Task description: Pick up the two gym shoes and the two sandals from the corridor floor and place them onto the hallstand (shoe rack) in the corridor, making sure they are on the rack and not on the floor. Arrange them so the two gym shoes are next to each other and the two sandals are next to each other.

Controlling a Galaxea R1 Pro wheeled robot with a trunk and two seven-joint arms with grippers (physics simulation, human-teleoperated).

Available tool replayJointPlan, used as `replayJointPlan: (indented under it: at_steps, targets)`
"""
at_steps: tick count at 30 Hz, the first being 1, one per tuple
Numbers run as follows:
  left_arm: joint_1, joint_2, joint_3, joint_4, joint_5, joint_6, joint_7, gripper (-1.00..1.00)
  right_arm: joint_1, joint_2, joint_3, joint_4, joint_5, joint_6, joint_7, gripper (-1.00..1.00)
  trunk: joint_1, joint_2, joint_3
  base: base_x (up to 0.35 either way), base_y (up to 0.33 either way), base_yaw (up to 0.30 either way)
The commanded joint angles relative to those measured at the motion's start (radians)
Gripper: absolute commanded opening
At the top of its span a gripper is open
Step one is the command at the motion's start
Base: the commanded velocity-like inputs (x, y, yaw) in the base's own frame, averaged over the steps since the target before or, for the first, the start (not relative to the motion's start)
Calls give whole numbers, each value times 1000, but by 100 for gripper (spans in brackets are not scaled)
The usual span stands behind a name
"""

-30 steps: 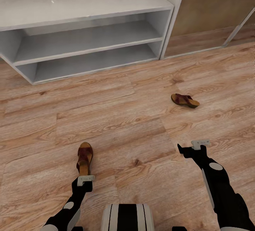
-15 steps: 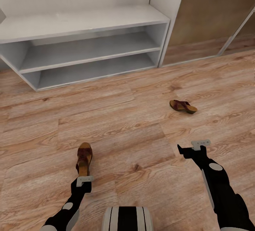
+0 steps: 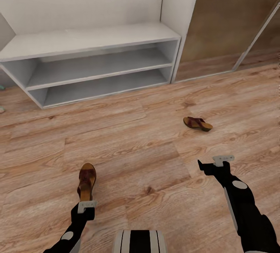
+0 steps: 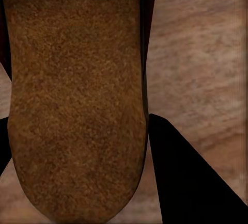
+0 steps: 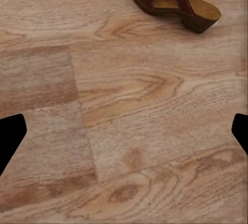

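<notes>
Left gripper (image 3: 86,205) clamped on heel of near sandal (image 3: 86,180), well short of hallstand (image 3: 89,39); view has drawn back over last second, more back panel showing, suggesting base retreat with catch. Second sandal (image 3: 198,123) on corridor floor (image 3: 147,144) off hallstand's right end. Right gripper (image 3: 216,163) spread wide, empty, above bare planks. Rack unloaded

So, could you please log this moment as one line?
left end effector: shut on sandal | right end effector: open | second sandal: floor | hallstand: unloaded
</notes>
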Motion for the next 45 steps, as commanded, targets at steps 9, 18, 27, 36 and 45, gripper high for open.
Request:
replayJointPlan:
  at_steps: [9,18,27,36,45]
  targets:
    - [47,0,4,-2,-6,-5,22,-100,57,5,-139,185,8,-186,8,100,-8,9,48,0,0,-72]
    - [72,-3,3,7,-6,-55,42,-100,64,2,-219,537,7,-517,11,100,-42,72,90,0,0,-73]
    - [111,-6,3,6,-6,-81,84,-100,71,-19,-280,838,8,-776,12,100,-77,135,132,0,0,-73]
    - [130,-4,3,12,-8,-122,92,-100,76,-41,-287,1022,9,-960,12,100,-111,198,174,0,0,-73]
    - [130,-4,3,12,-6,-122,92,-100,76,-41,-286,1024,10,-961,12,100,-146,261,217,0,0,-72]
